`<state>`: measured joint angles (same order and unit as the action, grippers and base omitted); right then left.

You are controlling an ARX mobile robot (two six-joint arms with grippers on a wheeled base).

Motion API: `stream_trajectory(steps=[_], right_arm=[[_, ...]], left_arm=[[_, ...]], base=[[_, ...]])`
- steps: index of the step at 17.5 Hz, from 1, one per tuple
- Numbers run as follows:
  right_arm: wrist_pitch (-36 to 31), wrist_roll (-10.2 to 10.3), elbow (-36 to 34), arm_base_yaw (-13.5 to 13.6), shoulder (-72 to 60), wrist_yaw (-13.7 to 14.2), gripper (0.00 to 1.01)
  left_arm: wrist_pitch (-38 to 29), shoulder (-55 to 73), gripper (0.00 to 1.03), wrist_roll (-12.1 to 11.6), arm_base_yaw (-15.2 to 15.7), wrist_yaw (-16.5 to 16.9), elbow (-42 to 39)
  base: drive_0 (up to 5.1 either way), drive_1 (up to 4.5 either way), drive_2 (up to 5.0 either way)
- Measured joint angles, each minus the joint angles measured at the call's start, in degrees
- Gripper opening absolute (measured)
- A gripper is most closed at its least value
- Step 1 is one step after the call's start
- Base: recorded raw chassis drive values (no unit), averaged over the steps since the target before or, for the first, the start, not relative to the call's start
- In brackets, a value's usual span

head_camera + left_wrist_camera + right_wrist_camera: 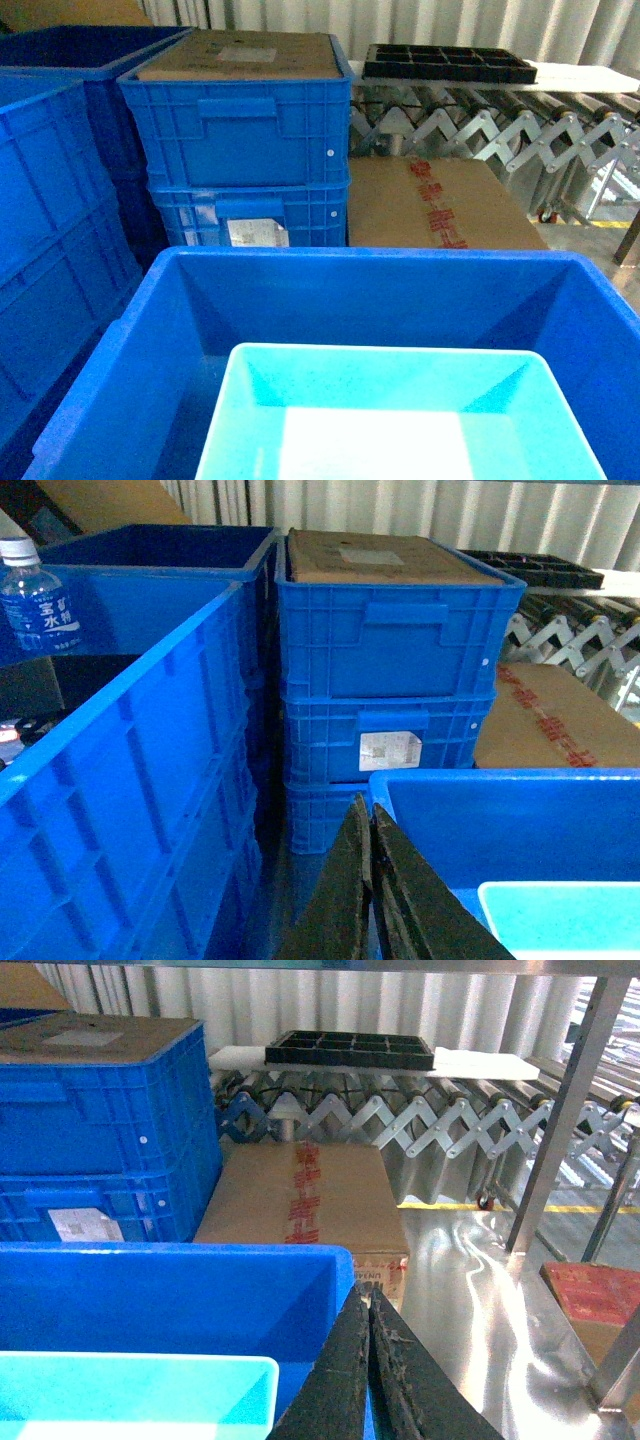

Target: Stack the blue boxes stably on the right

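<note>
A turquoise blue box (pixel 400 400) sits open-topped inside a large smooth blue bin (pixel 370 258) right in front of me. The same blue box (pixel 560 910) shows low right in the left wrist view, and low left (pixel 130 1390) in the right wrist view. My left gripper (pixel 371 810) is shut along the left wall of the large bin (pixel 500 777), in front of its far corner. The right gripper (pixel 370 1295) is shut along the right wall of the large bin (pixel 170 1250), with blue showing between its fingers. Neither gripper appears in the head view.
Stacked dark blue ribbed crates (pixel 240 130) stand behind, with more crates (pixel 50 200) to the left. A taped cardboard box (pixel 440 205), a roller conveyor (pixel 500 130) and a black tray (pixel 445 62) lie back right. There is a water bottle (pixel 35 595) at left and a metal post (pixel 560 1110) at right.
</note>
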<state>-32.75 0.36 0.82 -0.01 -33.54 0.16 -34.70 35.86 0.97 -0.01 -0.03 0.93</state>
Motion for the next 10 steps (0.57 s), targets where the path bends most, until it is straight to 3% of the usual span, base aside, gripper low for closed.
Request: stream_trajectory(steps=[10], right_arm=[[9.88, 0.02, -0.04, 0.0, 10.56, 0.0, 0.02]], left_arm=[[10.34, -11.28, 0.02, 0.0, 0.0, 0.0, -0.02]], base=[[0.0, 0.0, 0.0]])
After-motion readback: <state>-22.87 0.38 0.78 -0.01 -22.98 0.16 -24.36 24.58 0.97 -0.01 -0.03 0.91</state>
